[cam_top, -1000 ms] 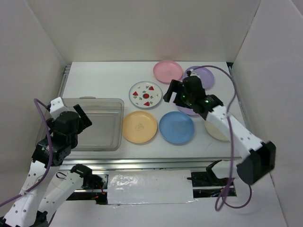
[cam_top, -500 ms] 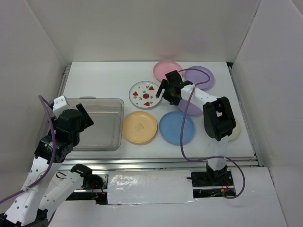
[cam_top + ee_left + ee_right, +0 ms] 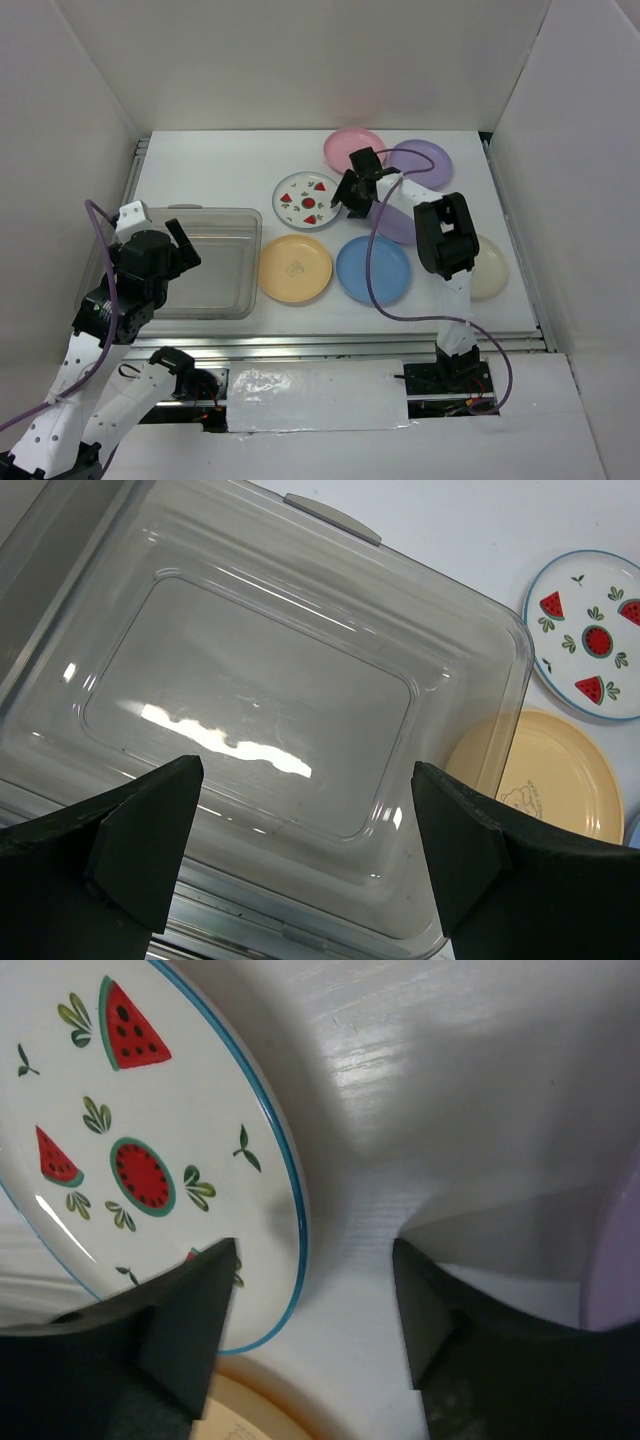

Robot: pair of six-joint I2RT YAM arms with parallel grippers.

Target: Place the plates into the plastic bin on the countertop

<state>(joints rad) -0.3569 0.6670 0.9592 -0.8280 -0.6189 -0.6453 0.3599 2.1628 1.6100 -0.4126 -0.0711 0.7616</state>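
Observation:
Seven plates lie on the white countertop (image 3: pixel 200 165): pink (image 3: pixel 355 150), purple (image 3: pixel 428 163), a second purple (image 3: pixel 398 228) partly under my right arm, watermelon-print (image 3: pixel 305 200), yellow-orange (image 3: pixel 295 268), blue (image 3: pixel 372 270) and cream (image 3: pixel 488 268). The clear plastic bin (image 3: pixel 205 265) stands at the left, with nothing inside. My right gripper (image 3: pixel 346 200) is open and low at the watermelon plate's right rim. In the right wrist view the gripper (image 3: pixel 315 1300) straddles the rim of that plate (image 3: pixel 150 1140). My left gripper (image 3: pixel 183 250) is open and empty above the bin (image 3: pixel 280 700).
White walls enclose the table on the left, back and right. A metal rail (image 3: pixel 330 345) runs along the front edge. The right arm's purple cable (image 3: pixel 375 280) loops over the blue plate. The yellow-orange plate (image 3: pixel 540 780) touches the bin's right side.
My right arm has stretched out to the left, and its gripper has come down to the watermelon plate's right rim. The left gripper has barely moved.

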